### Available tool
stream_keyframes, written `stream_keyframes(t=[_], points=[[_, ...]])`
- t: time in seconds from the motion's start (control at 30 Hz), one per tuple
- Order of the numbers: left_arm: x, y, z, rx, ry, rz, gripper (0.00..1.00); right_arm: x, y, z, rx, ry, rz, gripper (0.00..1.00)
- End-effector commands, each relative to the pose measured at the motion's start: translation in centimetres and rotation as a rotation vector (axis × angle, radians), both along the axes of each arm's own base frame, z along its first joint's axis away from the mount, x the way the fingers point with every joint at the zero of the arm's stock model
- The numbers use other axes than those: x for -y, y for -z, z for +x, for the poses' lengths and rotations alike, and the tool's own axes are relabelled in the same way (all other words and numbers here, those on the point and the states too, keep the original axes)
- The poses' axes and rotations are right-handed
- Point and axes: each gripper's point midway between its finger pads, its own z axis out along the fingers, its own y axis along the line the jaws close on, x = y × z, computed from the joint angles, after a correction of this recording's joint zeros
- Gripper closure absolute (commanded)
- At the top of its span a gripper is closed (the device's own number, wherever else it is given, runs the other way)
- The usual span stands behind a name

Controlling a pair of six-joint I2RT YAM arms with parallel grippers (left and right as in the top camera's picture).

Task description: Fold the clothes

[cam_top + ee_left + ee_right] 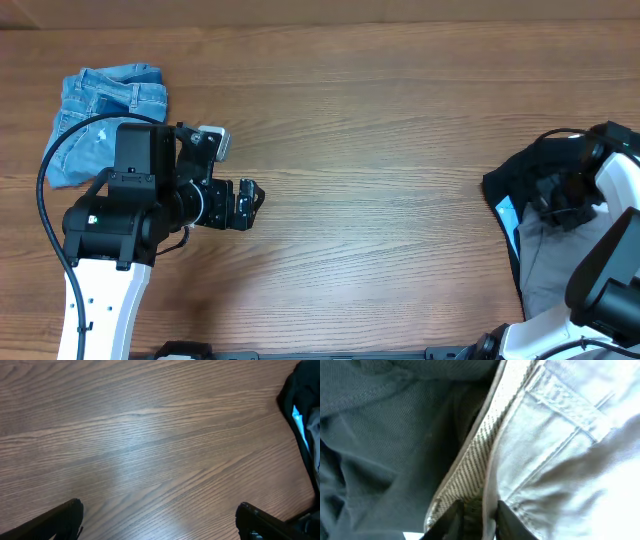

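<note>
Two dark fingers (454,521) of the right gripper (480,512) clench the waistband edge of the grey-khaki shorts (560,460), the jaws drawn nearly together with the cloth caught between them. Directly between the jaws lies the band's inner lining, a pale fabric woven in fine stripes and turned outward. Just beyond the jaws and to their right in the wrist view, the outer face of the grey-khaki shorts spreads in smooth, light cotton. It is crossed by stitched seams and a belt loop (570,402) sewn across the band. To the left of the jaws, touching the lining, sits the black top (380,425), a finely knit, rumpled cloth that reads dark grey-green at this close range. From overhead the two garments form one heap at the right edge of the table (380,120). The black top is bunched under the far end of the grey-khaki shorts, a small light-blue patch (508,212) shows at its edge, and the right arm covers much of the heap. The left gripper (157,522) hangs over bare wood with its jaws released and spread wide. Far ahead of those jaws, well apart, the same dark heap shows at the edge of the left wrist view. Behind the left gripper, toward the table's far left corner, the light-blue denim shorts (110,110) lie crumpled and faded, well apart from the other clothes
</note>
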Motion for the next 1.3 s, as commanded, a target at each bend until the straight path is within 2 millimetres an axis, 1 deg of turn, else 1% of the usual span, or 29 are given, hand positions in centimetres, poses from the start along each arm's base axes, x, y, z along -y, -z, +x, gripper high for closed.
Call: stream_keyframes(t=[0.0,0.03,0.07,0.1,0.13,0.2,0.23,0.27,0.3,0.33,0.43,0.5,0.53,0.6,0.63,0.7,0.77,0.87,0.9,0.93,1.0,1.07,1.13,1.17,1.2,1.23,1.27], points=[[0.5,-0.9,0.5,0.021,0.003,-0.026,0.00,1.0,-2.6,1.5,0.060,0.001,-0.030,0.91],[0.5,-0.9,0.6,0.027,0.003,-0.026,0.00,1.0,-3.7,1.9,0.087,-0.025,-0.028,0.96],[0.5,-1.0,0.6,0.030,0.003,-0.026,0.00,0.9,-4.2,2.2,0.103,-0.042,-0.026,0.96],[0.5,-1.0,0.7,0.033,0.003,-0.027,0.00,0.7,-5.2,2.9,0.144,-0.082,-0.013,0.96],[0.5,-1.0,0.7,0.034,0.003,-0.027,0.00,0.5,-5.8,3.4,0.170,-0.102,-0.006,0.96],[0.6,-1.1,0.8,0.039,0.003,-0.027,0.00,-0.9,-8.4,5.3,0.298,-0.190,0.048,0.96],[0.6,-1.1,0.8,0.039,0.003,-0.027,0.00,-1.6,-9.7,6.1,0.355,-0.227,0.071,0.96],[0.5,-1.1,0.8,0.038,0.003,-0.027,0.00,-2.8,-11.9,7.3,0.438,-0.281,0.094,0.96],[0.5,-1.1,0.8,0.037,0.003,-0.027,0.00,-3.4,-13.0,7.8,0.479,-0.308,0.101,0.96],[0.5,-1.1,0.7,0.036,0.003,-0.027,0.00,-5.2,-15.6,8.9,0.558,-0.376,0.108,0.96],[0.5,-1.1,0.8,0.037,0.003,-0.026,0.00,-8.4,-18.6,10.3,0.633,-0.480,0.097,0.96],[0.5,-1.1,0.8,0.037,0.003,-0.027,0.00,-11.1,-19.7,11.1,0.656,-0.557,0.092,0.96],[0.5,-1.1,0.8,0.036,0.003,-0.027,0.00,-11.8,-19.9,11.3,0.650,-0.583,0.070,0.96],[0.5,-0.9,0.6,0.027,0.003,-0.026,0.00,-11.5,-19.8,11.5,0.597,-0.562,-0.043,0.96],[0.5,-0.9,0.5,0.021,0.003,-0.026,0.00,-11.8,-19.9,11.7,0.601,-0.554,-0.041,0.96],[0.5,-0.9,0.5,0.021,0.003,-0.025,0.00,-12.1,-20.4,11.9,0.621,-0.561,-0.027,0.96],[0.5,-0.9,0.6,0.027,0.003,-0.025,0.00,-12.8,-21.3,12.1,0.656,-0.575,0.003,0.96],[0.5,-1.0,0.7,0.034,0.005,-0.025,0.00,-15.8,-23.9,13.0,0.774,-0.641,0.126,0.96],[0.5,-1.0,0.7,0.035,0.005,-0.025,0.00,-16.5,-24.3,13.1,0.797,-0.657,0.145,0.96],[0.5,-1.0,0.7,0.032,0.003,-0.028,0.00,-18.7,-25.5,13.7,0.859,-0.709,0.198,0.96],[0.5,-1.0,0.6,0.030,0.002,-0.027,0.00,-21.3,-26.3,14.0,0.901,-0.752,0.237,0.96],[0.6,-1.1,0.6,0.031,0.001,-0.032,0.00,-24.4,-27.1,14.3,0.943,-0.830,0.245,0.96],[0.3,-1.1,0.6,0.028,-0.007,-0.020,0.00,-27.8,-27.6,14.3,0.974,-0.899,0.246,0.96],[0.2,-1.1,0.6,0.027,-0.010,-0.016,0.00,-28.7,-27.6,14.3,0.977,-0.908,0.244,0.96],[-0.1,-1.1,0.5,0.026,-0.020,-0.002,0.00,-30.3,-27.7,14.2,0.982,-0.926,0.238,0.96],[-0.6,-1.3,0.5,0.026,-0.038,0.022,0.00,-32.8,-27.5,13.9,0.985,-0.962,0.236,0.96],[-1.2,-1.5,0.5,0.026,-0.057,0.044,0.00,-34.5,-27.4,13.6,0.990,-0.995,0.240,0.96]])
